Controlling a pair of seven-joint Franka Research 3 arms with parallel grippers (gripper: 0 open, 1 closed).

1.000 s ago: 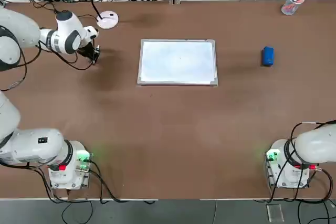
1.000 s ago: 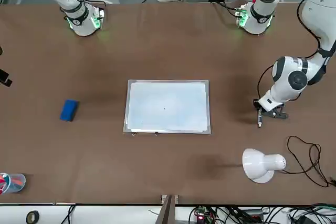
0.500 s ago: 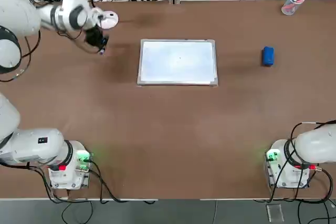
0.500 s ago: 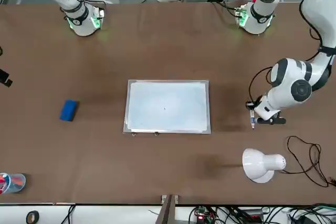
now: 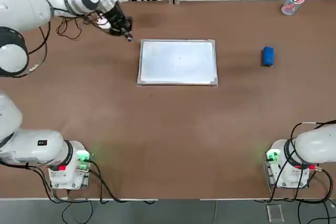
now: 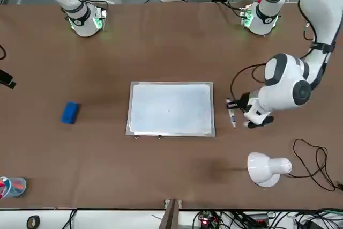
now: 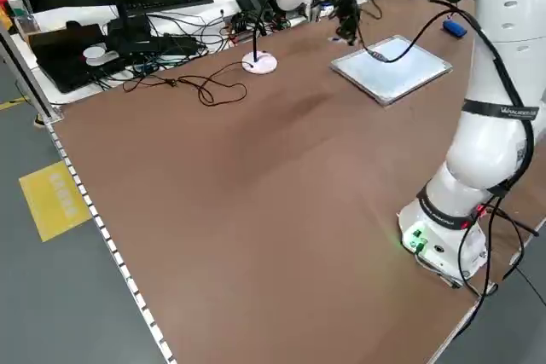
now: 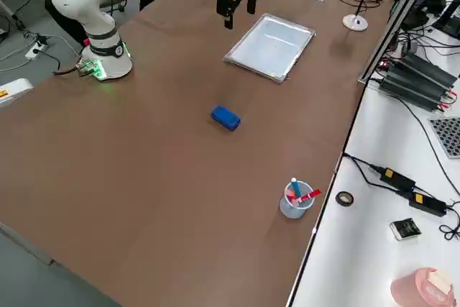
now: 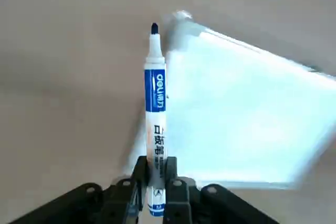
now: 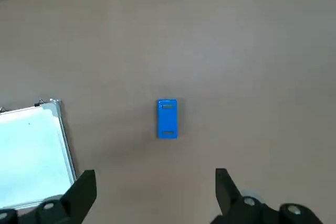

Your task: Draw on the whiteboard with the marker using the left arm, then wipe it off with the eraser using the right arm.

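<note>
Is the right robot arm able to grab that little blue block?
Probably yes. The right gripper hangs open above the small blue rectangular eraser, which lies alone on bare brown table, with nothing between them.

1. The brown table (image 5: 168, 129) carries the whiteboard, eraser, cup and lamp.
2. The whiteboard (image 5: 178, 62) lies flat near the middle of the table.
3. The eraser (image 5: 268, 56) lies on the table, well apart from the whiteboard, on the right arm's side.
4. A clear cup (image 5: 290, 4) stands beyond the eraser, farther from the whiteboard.
5. A white lamp (image 6: 266, 168) stands past the whiteboard's other end.
</note>
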